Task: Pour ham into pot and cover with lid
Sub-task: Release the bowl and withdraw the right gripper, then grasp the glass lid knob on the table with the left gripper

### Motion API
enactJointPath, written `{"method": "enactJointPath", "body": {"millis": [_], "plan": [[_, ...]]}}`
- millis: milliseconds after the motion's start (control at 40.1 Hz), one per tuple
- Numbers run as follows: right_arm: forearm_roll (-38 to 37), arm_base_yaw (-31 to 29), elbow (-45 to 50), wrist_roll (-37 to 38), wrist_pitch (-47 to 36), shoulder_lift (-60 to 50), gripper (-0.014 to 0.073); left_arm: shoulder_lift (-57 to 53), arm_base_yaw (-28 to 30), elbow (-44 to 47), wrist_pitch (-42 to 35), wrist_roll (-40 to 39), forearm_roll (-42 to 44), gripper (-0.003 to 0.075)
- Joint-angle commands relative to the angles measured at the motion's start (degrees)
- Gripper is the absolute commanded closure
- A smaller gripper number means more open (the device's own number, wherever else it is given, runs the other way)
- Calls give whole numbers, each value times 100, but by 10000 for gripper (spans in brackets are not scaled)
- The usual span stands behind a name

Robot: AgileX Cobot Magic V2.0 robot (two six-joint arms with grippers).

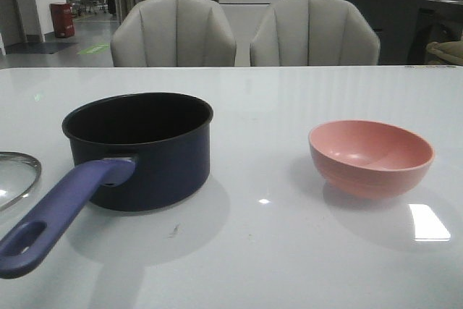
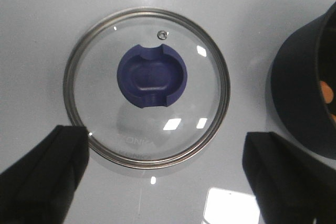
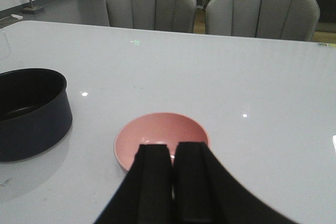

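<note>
Front view across a pale, glossy worktop (image 1: pixel 289 251): a dark navy pot (image 1: pixel 141 151) stands left of centre, its long purple-blue handle reaching toward the camera. A pink bowl (image 1: pixel 371 157) sits well apart to the right and looks empty. Only the rim of the glass lid (image 1: pixel 16 179) shows at the far left edge, flat on the worktop beside the pot's handle.

Left wrist view, looking straight down: the lid lies flat with its blue notched knob (image 2: pixel 151 78) facing up. The left claw (image 2: pixel 165 174) hangs above it, its jaws spread wide, one black finger near each side of the lid and holding nothing. The knob sits a little forward of the midpoint between the fingers. At the edge of this view, small orange pieces of ham (image 2: pixel 326 94) show inside the pot.

Right wrist view: the right claw (image 3: pixel 173 169) has its fingers nearly together, holding nothing, held back well short of the bowl, on its near side.

Pouring appears finished, so covering the pot is the step in hand. Next, the left claw would likely need to centre over the knob, descend and close on it.
</note>
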Motion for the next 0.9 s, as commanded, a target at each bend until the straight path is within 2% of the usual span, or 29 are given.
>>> {"method": "enactJointPath", "body": {"millis": [0,424,623,872], "plan": [[22,6,-170,-2,-427,42,433,366,9,-564,95,-67,-111,95],[22,6,-170,-2,-427,42,433,1879,9,-2071,1180,-129,3,95],[22,6,-170,-2,-427,42,433,2165,9,-2204,1252,-412,319,95],[22,6,-170,-2,-427,42,433,2373,9,-2204,1168,-411,313,95]]}}
